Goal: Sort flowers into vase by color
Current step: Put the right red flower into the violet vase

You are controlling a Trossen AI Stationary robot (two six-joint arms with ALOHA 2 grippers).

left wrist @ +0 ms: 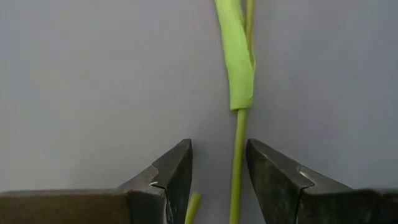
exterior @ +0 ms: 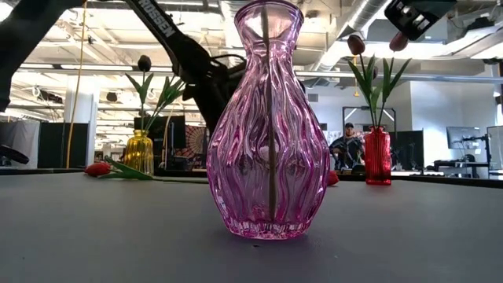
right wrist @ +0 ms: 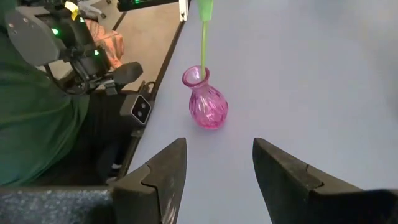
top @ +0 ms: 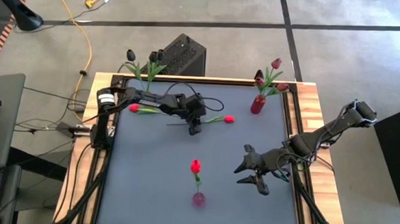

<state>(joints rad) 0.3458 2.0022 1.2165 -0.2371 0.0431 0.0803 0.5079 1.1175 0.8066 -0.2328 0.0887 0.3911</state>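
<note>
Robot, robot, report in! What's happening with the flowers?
Left pincer open, straddling a tulip stem lying flat. Right pincer open, empty, near pink vase. Nothing in the way.

The pink vase [exterior: 267,126] is showing as ribbed, glossy, clear glass. The yellow vase [exterior: 139,152] and red vase [exterior: 377,156] are gleaming likewise. The surface [top: 156,164] is appearing matt, smooth grey, framed by pale wood [top: 316,125]. The left pincer [left wrist: 217,180] is presenting dark matt fingers. The tulip stem [left wrist: 237,155] is looking like smooth green plastic.
</note>
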